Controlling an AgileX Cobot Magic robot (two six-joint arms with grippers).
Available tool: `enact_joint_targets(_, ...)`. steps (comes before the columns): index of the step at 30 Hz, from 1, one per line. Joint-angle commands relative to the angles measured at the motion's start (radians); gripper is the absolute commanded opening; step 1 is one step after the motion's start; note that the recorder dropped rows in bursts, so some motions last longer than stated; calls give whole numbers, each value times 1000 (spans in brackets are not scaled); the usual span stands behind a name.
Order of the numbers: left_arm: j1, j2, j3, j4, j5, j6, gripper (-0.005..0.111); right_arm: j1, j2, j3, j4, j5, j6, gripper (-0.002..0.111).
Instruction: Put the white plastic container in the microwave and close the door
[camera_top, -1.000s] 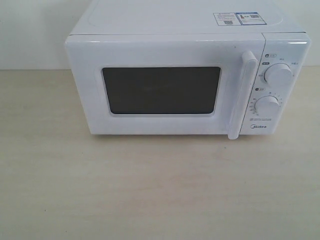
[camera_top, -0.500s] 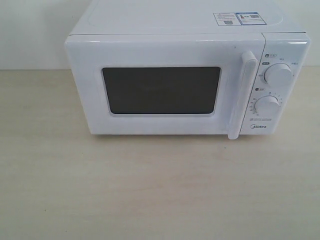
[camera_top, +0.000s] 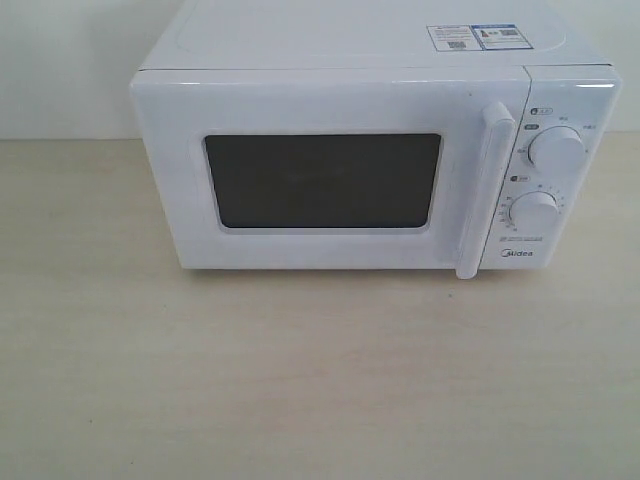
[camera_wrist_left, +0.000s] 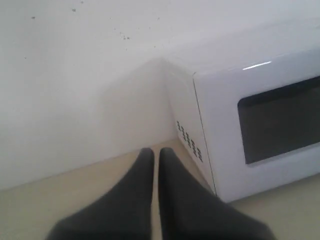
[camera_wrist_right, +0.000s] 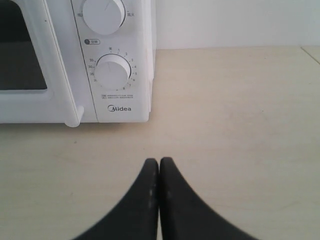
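Bare table (camera_top: 300, 380) before shut door (camera_top: 330, 180)

The microwave (camera_top: 340, 100) is white all over. Its door (camera_top: 180, 180) frames a dark grey, near-black window (camera_top: 322, 180) at mid-frame, beside a white handle (camera_top: 485, 190). The dials (camera_top: 556, 150) at right are white, ringed with fine black ticks; the logo (camera_wrist_right: 120, 108) is dark. Rows of small dark slots (camera_wrist_left: 190, 142) dot its side. The stickers (camera_top: 475, 37) at upper right are white and blue. The counter (camera_top: 300, 380) is pale beige with faint grain. The left hand (camera_wrist_left: 155, 152) and right hand (camera_wrist_right: 159, 162) are black.
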Motion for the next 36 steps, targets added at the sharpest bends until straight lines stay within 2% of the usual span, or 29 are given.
enact_joint_targets(1, 3, -3, 137, -4, -113, -43, 4, 0, -4, 0, -5, -5, -4, 0)
enact_joint_targets(2, 3, -3, 137, -4, -115, -50, 4, 0, -4, 0, -5, -5, -4, 0)
enact_joint_targets(3, 3, -3, 137, -4, 23, -50, 4, 0, -4, 0, -5, -5, -4, 0)
enact_joint_targets(4, 3, -3, 137, -4, 64, -50, 4, 0, -4, 0, -5, -12, -4, 0)
enact_joint_targets(12, 9, -3, 137, -4, 84, -70, 4, 0, -4, 0, 6, -17, -4, 0)
enact_joint_targets(14, 10, -3, 137, -6, 84, -206, 4, 0, -4, 0, 6, -17, -2, 0)
enact_joint_targets(17, 10, -3, 137, -9, 84, -583, 4, 0, -4, 0, 6, -17, -2, 0)
enact_joint_targets(18, 10, -3, 137, -2, 84, -625, 4, 0, -4, 0, 6, -17, -2, 0)
enact_joint_targets(22, 12, -3, 137, 201, 76, -464, 4, 0, -4, 0, 6, -17, -2, 0)
enact_joint_targets(36, 12, -3, 137, 198, 76, -474, 4, 0, -4, 0, 6, -17, -2, 0)
